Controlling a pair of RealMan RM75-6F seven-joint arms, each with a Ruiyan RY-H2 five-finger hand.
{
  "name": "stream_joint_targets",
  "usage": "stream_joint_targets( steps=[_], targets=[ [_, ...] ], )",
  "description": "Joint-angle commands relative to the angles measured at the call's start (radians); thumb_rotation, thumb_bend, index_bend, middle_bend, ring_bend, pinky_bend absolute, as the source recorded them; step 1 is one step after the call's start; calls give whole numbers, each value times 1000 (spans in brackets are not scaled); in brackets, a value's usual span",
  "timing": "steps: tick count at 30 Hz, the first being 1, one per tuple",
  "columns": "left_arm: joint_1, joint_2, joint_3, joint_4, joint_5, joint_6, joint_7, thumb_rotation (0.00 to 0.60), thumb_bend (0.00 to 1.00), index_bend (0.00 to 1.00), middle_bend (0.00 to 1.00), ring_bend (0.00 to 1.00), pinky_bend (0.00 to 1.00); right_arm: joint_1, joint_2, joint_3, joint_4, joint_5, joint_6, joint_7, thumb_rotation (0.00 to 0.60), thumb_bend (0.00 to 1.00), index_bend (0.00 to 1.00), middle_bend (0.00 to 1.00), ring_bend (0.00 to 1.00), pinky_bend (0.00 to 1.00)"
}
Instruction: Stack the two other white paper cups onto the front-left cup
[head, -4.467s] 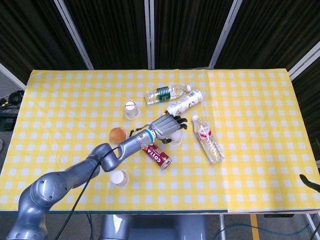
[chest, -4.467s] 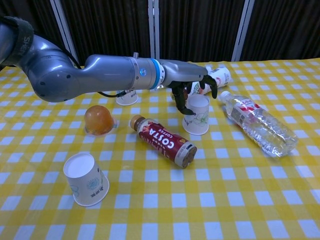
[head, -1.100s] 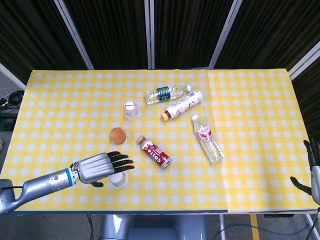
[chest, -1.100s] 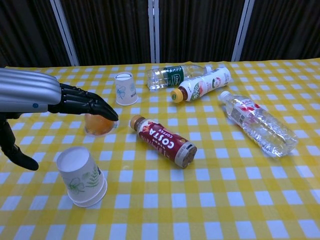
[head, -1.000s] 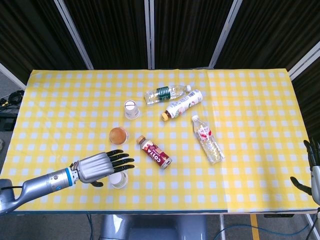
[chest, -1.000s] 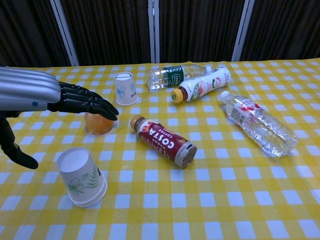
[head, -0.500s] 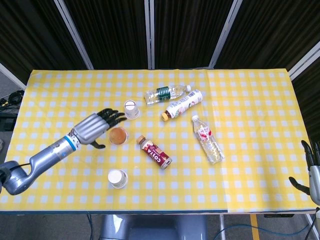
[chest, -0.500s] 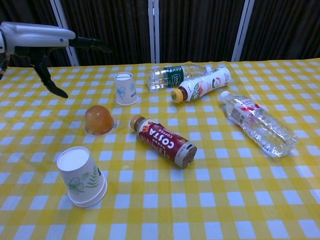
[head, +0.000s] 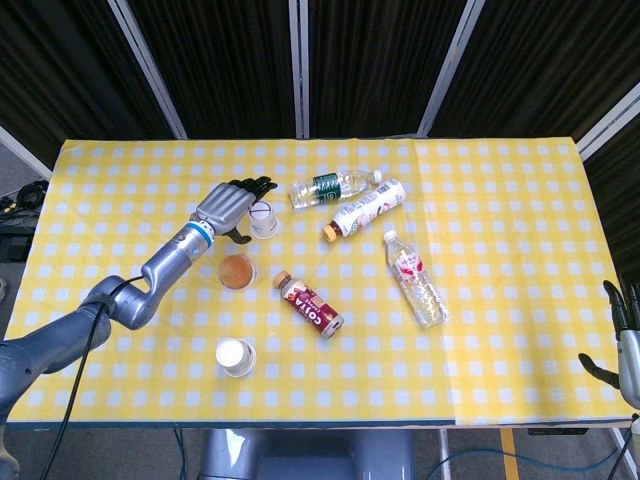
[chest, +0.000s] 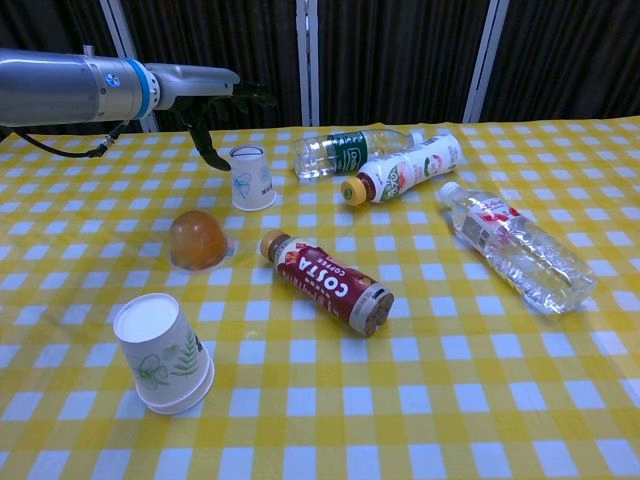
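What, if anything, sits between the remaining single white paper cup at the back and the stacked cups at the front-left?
The orange dome-shaped object lies roughly on the line from the back white paper cup to the front-left cup stack. The left hand hovers by the back cup, nothing visible between them.

The bench (head: 500, 200) wears a yellow-and-white check cloth. The near cups (chest: 160, 352) are white with green leaf prints; the far cup (chest: 250, 179) is white with a bluish print. The coffee bottle (chest: 325, 281) is dark red, the dome (chest: 199, 240) orange, the left hand (head: 229, 208) silver with black fingers (head: 257, 184).
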Motion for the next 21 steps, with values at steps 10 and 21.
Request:
stream_joint_targets(
  steps=[10, 21],
  targets=[
    [-38, -133, -25, 196, -67, -76, 55, 600, 273, 118, 137, 176, 264, 1, 3, 7, 16, 25, -13, 19, 600, 0, 0, 0, 0, 0],
    [-28, -201, -26, 300, -36, -84, -14, 600, 316, 295, 334, 350, 513, 3, 2, 9, 20, 31, -17, 22, 600, 0, 0, 0, 0, 0]
  ],
)
